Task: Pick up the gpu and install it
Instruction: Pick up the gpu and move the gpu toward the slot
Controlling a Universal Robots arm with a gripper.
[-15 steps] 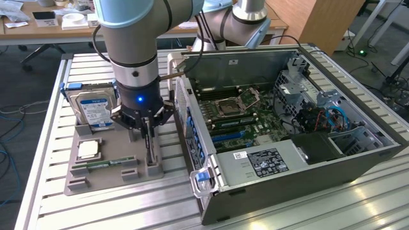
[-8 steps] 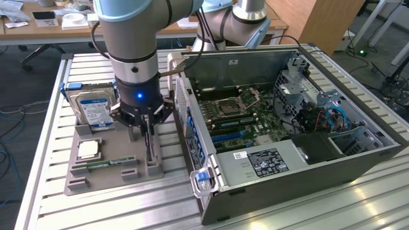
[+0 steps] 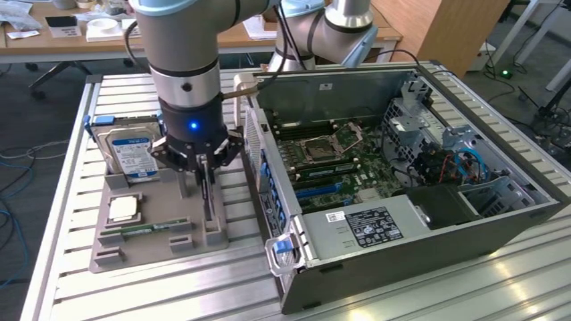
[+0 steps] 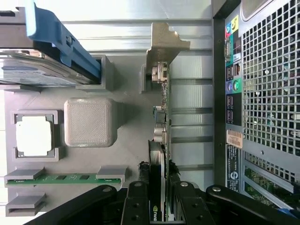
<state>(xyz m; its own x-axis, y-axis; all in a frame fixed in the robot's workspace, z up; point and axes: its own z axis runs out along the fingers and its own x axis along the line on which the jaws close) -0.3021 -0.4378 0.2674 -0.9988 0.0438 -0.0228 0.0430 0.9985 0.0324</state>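
gpu (image 4: 160,136), one, on edge in tray (image 4: 126,140); two fingers (image 4: 137,206) seemingly clamped on it.

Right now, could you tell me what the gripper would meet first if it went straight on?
The gpu, which stands on edge between its jaws, apparently in their grip; the gray tray lies beneath.

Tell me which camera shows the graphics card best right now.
The wrist view: the graphics card stands edge-on in its gray holder, metal bracket at the far end, fingers clamping both faces. The exterior view shows it as a thin dark strip below the wrist.
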